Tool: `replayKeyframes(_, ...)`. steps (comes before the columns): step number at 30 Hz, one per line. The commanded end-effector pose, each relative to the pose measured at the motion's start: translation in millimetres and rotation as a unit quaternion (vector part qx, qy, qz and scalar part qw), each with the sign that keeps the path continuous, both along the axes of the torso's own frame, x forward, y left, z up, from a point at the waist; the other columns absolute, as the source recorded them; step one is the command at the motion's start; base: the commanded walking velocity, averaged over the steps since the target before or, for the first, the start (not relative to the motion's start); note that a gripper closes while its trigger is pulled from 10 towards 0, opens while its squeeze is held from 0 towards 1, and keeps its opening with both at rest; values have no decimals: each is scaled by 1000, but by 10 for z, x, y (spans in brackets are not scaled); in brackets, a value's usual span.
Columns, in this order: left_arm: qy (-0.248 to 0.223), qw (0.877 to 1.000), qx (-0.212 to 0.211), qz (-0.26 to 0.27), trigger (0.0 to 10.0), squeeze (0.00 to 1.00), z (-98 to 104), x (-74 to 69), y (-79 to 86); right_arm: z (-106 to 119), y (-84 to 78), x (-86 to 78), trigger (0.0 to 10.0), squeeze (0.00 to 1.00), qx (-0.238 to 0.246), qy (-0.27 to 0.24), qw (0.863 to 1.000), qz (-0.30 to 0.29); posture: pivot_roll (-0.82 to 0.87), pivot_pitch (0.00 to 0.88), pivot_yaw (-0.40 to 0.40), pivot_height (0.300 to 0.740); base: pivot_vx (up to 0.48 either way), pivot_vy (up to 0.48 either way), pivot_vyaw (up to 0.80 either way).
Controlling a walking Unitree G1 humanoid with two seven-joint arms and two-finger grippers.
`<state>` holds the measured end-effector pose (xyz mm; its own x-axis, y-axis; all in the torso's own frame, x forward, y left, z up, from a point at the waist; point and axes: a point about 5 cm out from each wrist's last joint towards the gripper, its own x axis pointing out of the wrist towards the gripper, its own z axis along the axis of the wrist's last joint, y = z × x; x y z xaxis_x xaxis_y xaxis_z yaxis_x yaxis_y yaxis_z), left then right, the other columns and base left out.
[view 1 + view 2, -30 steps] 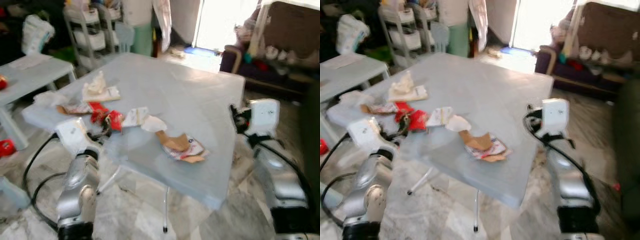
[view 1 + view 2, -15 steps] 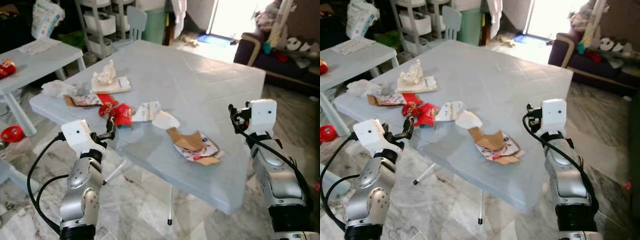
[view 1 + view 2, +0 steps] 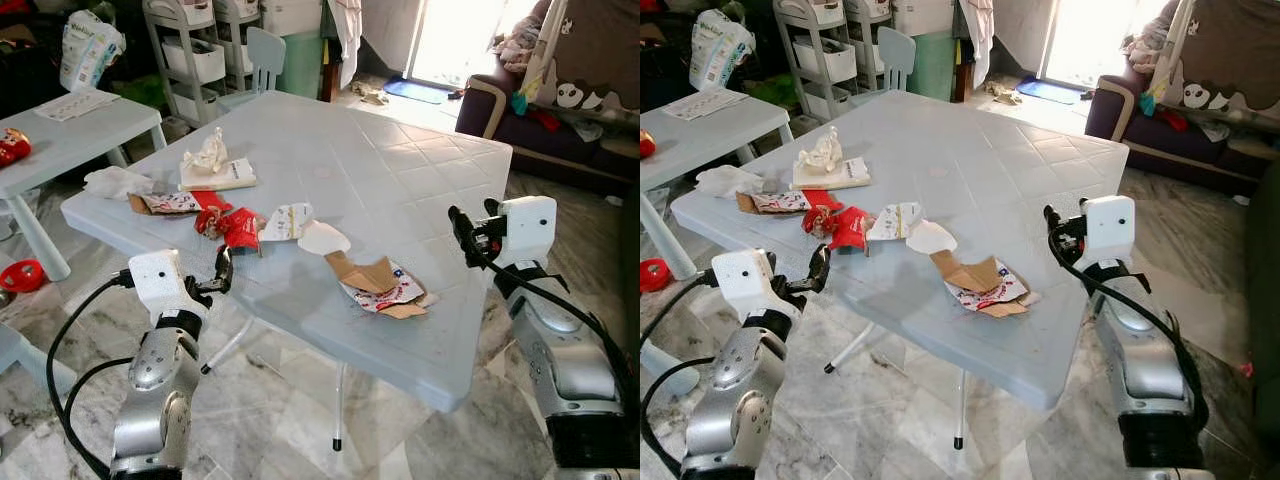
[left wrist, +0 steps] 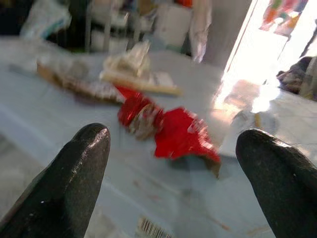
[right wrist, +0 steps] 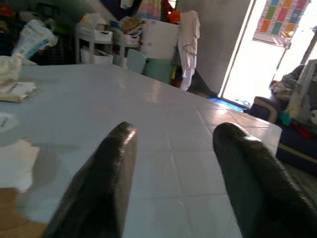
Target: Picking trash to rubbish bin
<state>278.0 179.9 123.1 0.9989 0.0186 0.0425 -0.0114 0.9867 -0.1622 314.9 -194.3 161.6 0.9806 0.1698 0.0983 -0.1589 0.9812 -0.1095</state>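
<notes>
- Pale blue plastic table (image 3: 400, 170): the landmark, standing on a marbled tile floor (image 3: 290, 400), litter strewn across the side nearest the robot
- Red wrapper (image 3: 232, 226): crumpled, on the table near its near-left edge, directly ahead of the left gripper in the left wrist view (image 4: 173, 131)
- White printed packet (image 3: 287, 220): on the table, just beside the red wrapper, toward the table's middle
- White tissue (image 3: 324, 238): flat on the table, just beside the packet
- Torn brown cardboard (image 3: 366, 272): on the table near its front edge, overlapping a printed wrapper (image 3: 400, 295)
- Crumpled paper on a flat booklet (image 3: 215, 165): on the table, further back along its left side
- Brown-edged wrapper (image 3: 160, 203): at the table's left edge, beside a white tissue wad (image 3: 115, 181)
- Left gripper (image 3: 222, 272): held just off the table's near-left edge, fingers (image 4: 74, 178) spread apart, grasping nothing
- Right gripper (image 3: 462, 232): held at the table's right edge, fingers (image 5: 114, 173) parted, grasping nothing, tips over the tabletop
- Second pale table (image 3: 70, 125): close beside the first, to its left
- Dark sofa (image 3: 560, 110): beyond the table's far right corner
</notes>
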Motion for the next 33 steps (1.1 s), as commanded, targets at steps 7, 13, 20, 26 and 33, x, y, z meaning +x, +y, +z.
replayKeyframes(7, -17, 999, 33, -21, 10000, 1000, 17, -163, -2, -6, 8, -159, 10000, 1000, -10, 26, 996, 88, -6, 0, -45, 740, 0, 0, 0)
replayKeyframes(13, 7, 998, 51, -28, 10000, 1000, -104, -304, 69, -68, 77, -262, 10000, 1000, -41, 59, 978, 196, 9, 4, -35, 740, 0, 0, 0)
replayKeyframes(20, 9, 996, 75, -44, 10000, 1000, -105, -325, 92, -158, 189, -229, 10000, 1000, -80, 85, 957, 265, 38, 8, -36, 740, 0, 0, 0)
replayKeyframes(26, 16, 997, 61, -48, 10000, 1000, -101, -399, 140, -320, 214, -276, 10000, 1000, -146, 115, 935, 303, 82, 14, -27, 740, 0, 0, 0)
replayKeyframes(33, 33, 991, 52, -122, 10000, 1000, -130, -426, 17, -381, 194, -320, 10000, 1000, -208, 124, 915, 322, 78, 16, -9, 740, 0, 0, 0)
